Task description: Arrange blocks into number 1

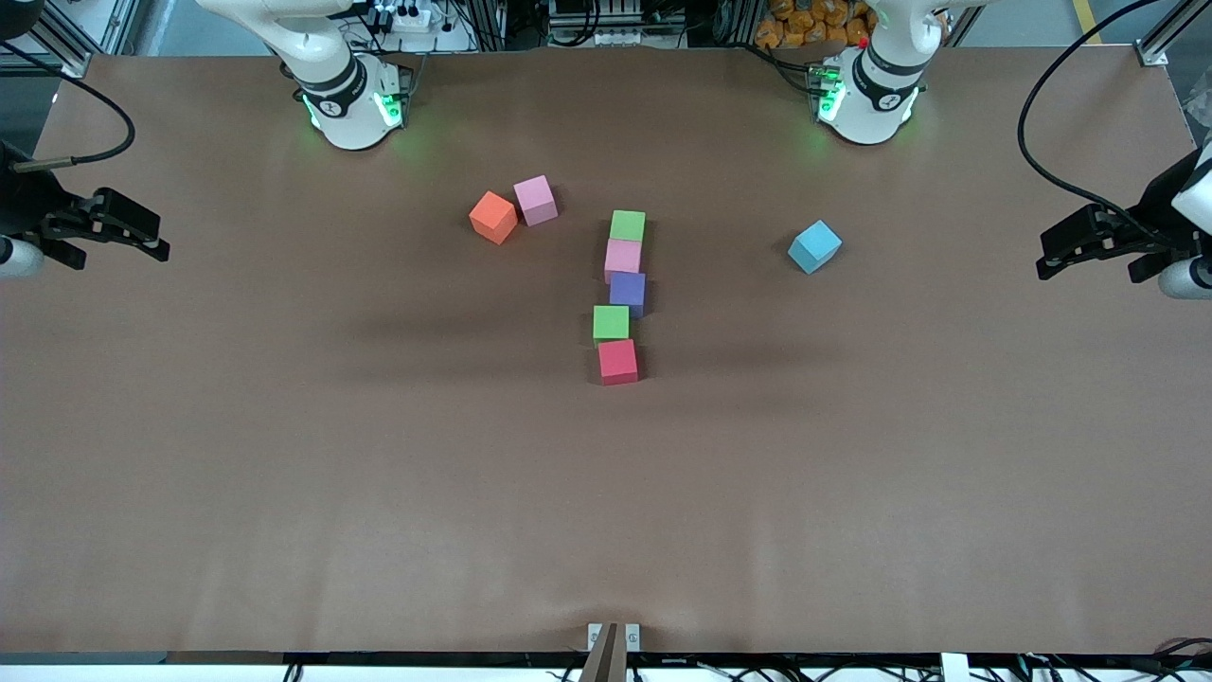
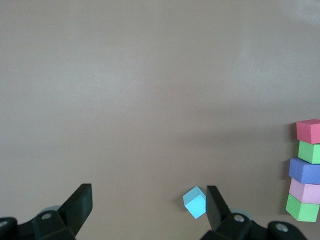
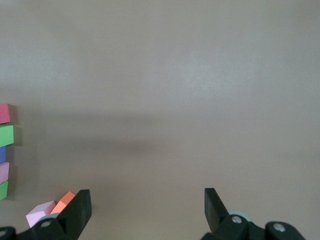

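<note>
We found five blocks set in a near-straight column just above the centre of the front view: a green block (image 1: pixel 627 225) at the top, then a pale pink block (image 1: pixel 622 258), a purple block (image 1: pixel 628 291), a second green block (image 1: pixel 611 323) and a red block (image 1: pixel 617 361) at the bottom. Neighbouring faces touched or nearly touched, though the lower two sat slightly offset from the upper three. An orange cube (image 1: pixel 492 216) and a second pink cube (image 1: pixel 536 200) touched each other in the upper middle of the frame, and a light blue cube (image 1: pixel 814 246) lay apart in the upper right part. The left gripper (image 1: pixel 1089 248) waited at the right edge of the frame and the right gripper (image 1: pixel 109 227) at the left edge, both with jaws spread wide and holding nothing (the right wrist view showed bare table (image 1: pixel 606 511) between the fingers, the left one the light blue cube on the table between them). We judged the column largely formed, with only alignment possibly outstanding. We judged the blocks light, matte and probably slightly compliant, so a grip should not slip but a nudge would shift them readily. We advised taking hold across two opposite side faces, from above, on the faces not touching a neighbour.
</note>
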